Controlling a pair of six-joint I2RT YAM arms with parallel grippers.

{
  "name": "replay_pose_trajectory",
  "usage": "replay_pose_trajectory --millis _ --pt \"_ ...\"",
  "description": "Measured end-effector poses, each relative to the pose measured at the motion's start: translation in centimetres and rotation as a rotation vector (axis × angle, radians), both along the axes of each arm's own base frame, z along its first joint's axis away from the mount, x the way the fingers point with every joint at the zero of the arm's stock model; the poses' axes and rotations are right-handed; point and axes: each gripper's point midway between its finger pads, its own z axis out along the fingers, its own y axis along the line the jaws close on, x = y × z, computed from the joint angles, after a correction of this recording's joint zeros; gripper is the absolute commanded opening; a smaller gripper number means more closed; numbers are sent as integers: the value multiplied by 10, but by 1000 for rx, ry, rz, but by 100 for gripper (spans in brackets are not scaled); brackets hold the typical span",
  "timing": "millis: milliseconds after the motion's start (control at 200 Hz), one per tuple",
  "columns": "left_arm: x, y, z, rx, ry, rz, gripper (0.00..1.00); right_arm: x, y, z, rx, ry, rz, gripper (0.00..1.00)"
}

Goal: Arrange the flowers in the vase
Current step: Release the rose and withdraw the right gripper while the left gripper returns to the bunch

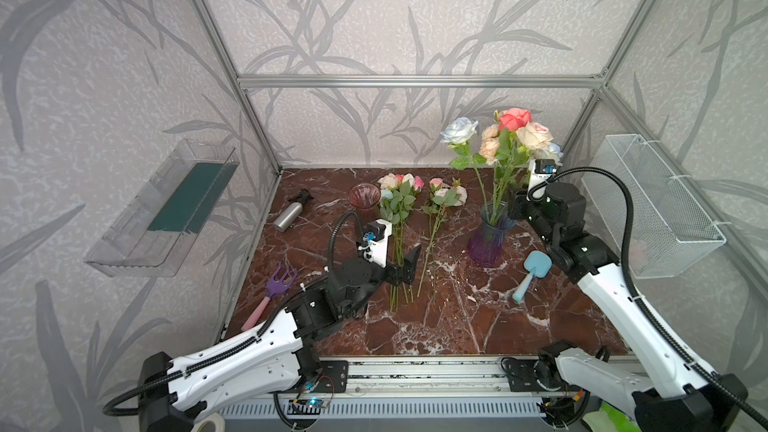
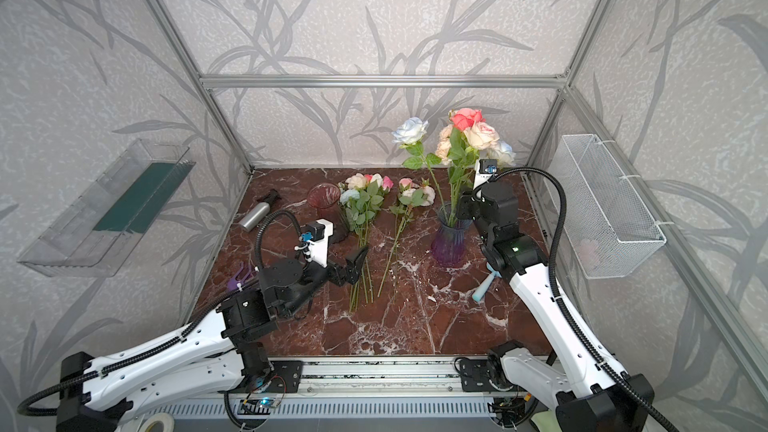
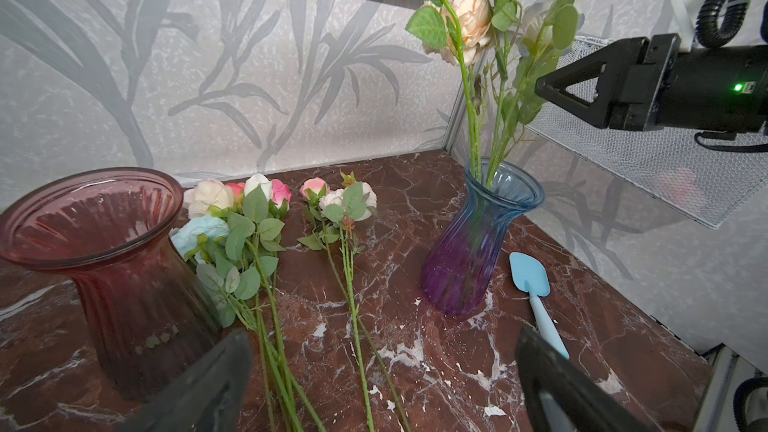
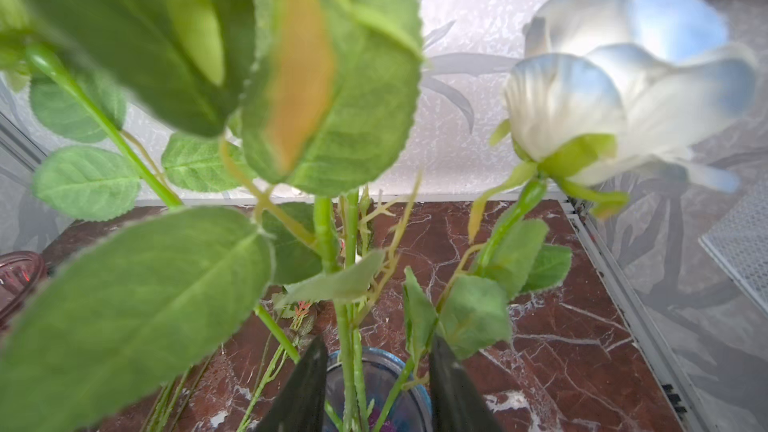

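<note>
Right wrist view: right pincer spread astride flower stems above vase; left pincer spread.

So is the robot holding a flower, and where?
Nothing is held. The left gripper stands open over the flowers lying on the table; the right gripper is open around stems in the vase.

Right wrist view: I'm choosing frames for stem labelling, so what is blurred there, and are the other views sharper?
Right wrist view: the nearest leaves and the white-blue rose are soft, the stems over the blue-purple vase sharper; left wrist view: the left gripper's fingers blur, the table flowers are crisp; both top views: sharp and evenly lit.
</note>
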Motion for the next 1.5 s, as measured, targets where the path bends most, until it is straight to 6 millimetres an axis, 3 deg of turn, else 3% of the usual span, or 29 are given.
replay_pose_trajectory --millis 280,475,720,1025,1240,1360,1499 --pt "7 -18 -11 22 40 -24 99 -42 -15 32 69 -72 -21 50" --pt "16 -26 -14 28 61 -15 94 -57 -17 28 80 -41 -11 51" --pt "42 -25 -19 6 134 43 87 -83 -24 33 122 -52 -13 53" --pt "62 -30 -28 33 202 78 84 -92 -22 17 171 5 -4 54" --pt "80 -37 -31 65 240 102 72 -94 -10 4 238 67 42 54" --pt "94 -41 -39 94 277 112 59 -100 -4 -2 272 98 70 54" --pt "111 -46 -53 132 308 125 56 -109 0 -5 292 121 99 54"
